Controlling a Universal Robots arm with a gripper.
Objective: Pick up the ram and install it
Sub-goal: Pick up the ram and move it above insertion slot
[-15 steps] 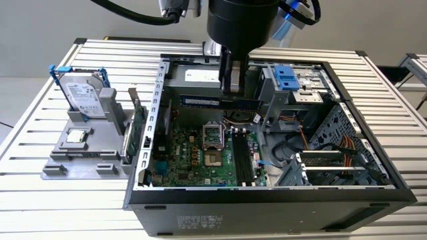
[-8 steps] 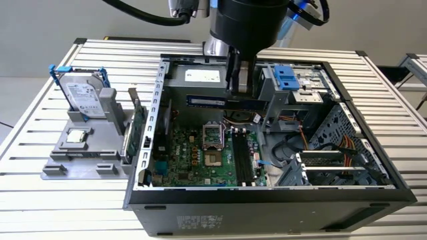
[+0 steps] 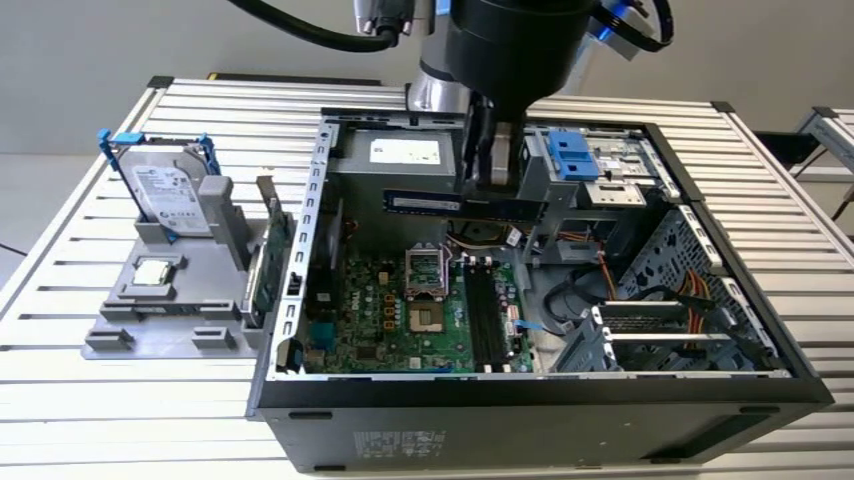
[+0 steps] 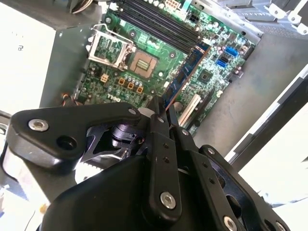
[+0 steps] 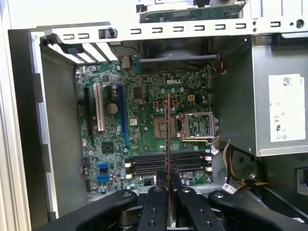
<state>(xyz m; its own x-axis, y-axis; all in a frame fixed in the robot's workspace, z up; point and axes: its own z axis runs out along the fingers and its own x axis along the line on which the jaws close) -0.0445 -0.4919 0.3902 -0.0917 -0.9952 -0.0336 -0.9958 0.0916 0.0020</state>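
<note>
In the exterior view, one open computer case is lying on a slatted table, with one hard drive and one green card standing in a grey holder at that view's left. The gripper is clamping the one ram broadside above the motherboard. The first wrist view is showing that stick edge-on, crossing four black memory slots.

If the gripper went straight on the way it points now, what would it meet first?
Probably the motherboard, near the memory slots. The gripper points down into the open case, shut on the ram, whose lower edge would touch first. Depth is unclear, so the exact spot is uncertain.
</note>
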